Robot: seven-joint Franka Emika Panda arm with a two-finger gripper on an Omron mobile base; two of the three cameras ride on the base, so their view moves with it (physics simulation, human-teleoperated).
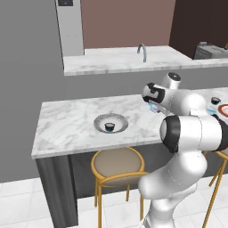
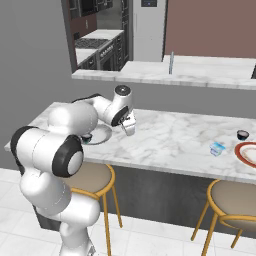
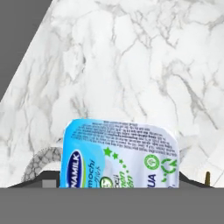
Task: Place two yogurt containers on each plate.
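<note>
Two stools: brown seats on yellow frames, one stool (image 1: 118,162) under the worktop edge below the grey plate, another (image 2: 235,197) under the red-rimmed plate's end.
Arm: white, bent over the near worktop (image 1: 71,124) between the two plates.
End effector (image 2: 129,126): up above the marble, gripping a pale blue-and-white yogurt cup (image 3: 120,155); in the hand view the cup's printed lid sits right at the tips, marble below it.
Grey plate (image 1: 100,121): on the worktop's left part, one dark cup (image 1: 109,127) standing in it, upright.
Held cup vs grey plate: just to the plate's right in the right base view, off the surface.
Second pale cup (image 2: 217,148): on the marble, just beside the red-rimmed plate (image 2: 246,153), not on it.
Second dark cup (image 2: 242,134): on the worktop behind that plate, near its rim, apart from the pale cup.
Far counter (image 1: 124,60): marble, faucet (image 1: 142,51) on it, well behind the worktop.
Fridge (image 1: 70,26): grey, at the far counter's left end.
</note>
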